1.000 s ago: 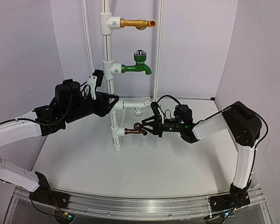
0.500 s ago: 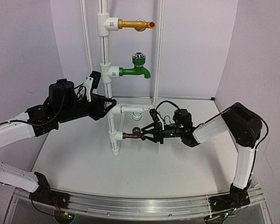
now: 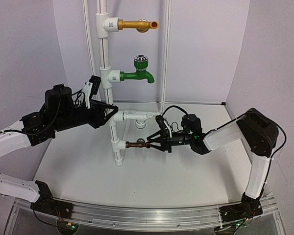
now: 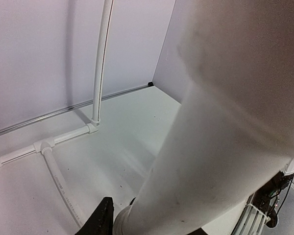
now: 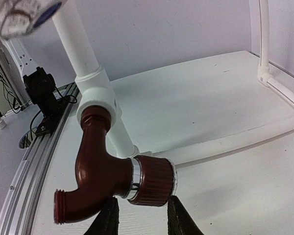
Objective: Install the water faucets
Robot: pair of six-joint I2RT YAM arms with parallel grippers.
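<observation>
Lower centre of the top view: the tap [image 3: 136,144] lies level above the worktop [image 3: 176,181]. Its long axis runs left to right, with the inlet seated in the lowest tee [image 3: 118,144] and the spout end at frame right. The right end effector [image 3: 152,143] is narrowed onto the knob, a hold that suits turning the thread home. In the right wrist view its fingers [image 5: 108,218] flank the ribbed knob, and the threaded spout mouth faces the lower left of the frame. Just above and left, the left end effector [image 3: 110,108] appears closed around the pipe [image 3: 103,54], probably to brace it against the twisting. Farther up the pipe, the green faucet [image 3: 137,74] and the gold faucet [image 3: 134,23] are already mounted, both projecting to frame right.
</observation>
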